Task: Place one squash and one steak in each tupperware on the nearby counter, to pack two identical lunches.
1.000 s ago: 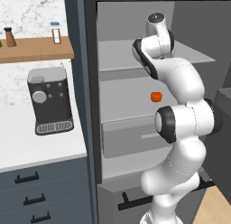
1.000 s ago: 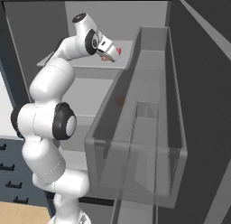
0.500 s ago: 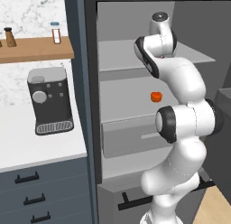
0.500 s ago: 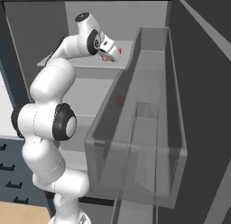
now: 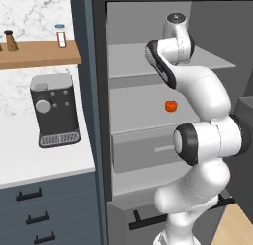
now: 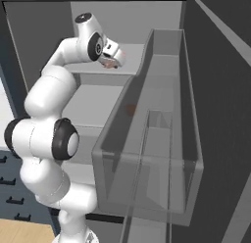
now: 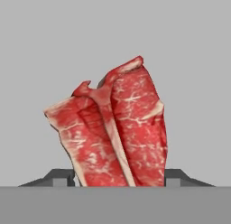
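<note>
- Steak [image 7: 110, 133] fills the hand view, marbled red with cream fat, standing between the two finger tips of the tool [image 6: 113, 60], which appears closed on it from both sides.
- Packing looks to be at an early stage: the meat sits at the fridge's upper shelf [image 5: 133, 56], not yet carried out to the counter [image 5: 44, 162].
- One squash [image 5: 171, 105] rests on the middle shelf below, untouched.
- No lunch container can be seen from these angles, so how much is already packed cannot be told.
- White arm [image 5: 202, 140] rises from the base, folds at the elbow and reaches up and deep into the open fridge, wrist bent toward the shelf.
- Coffee machine [image 5: 53, 110] stands on the counter to the left.
</note>
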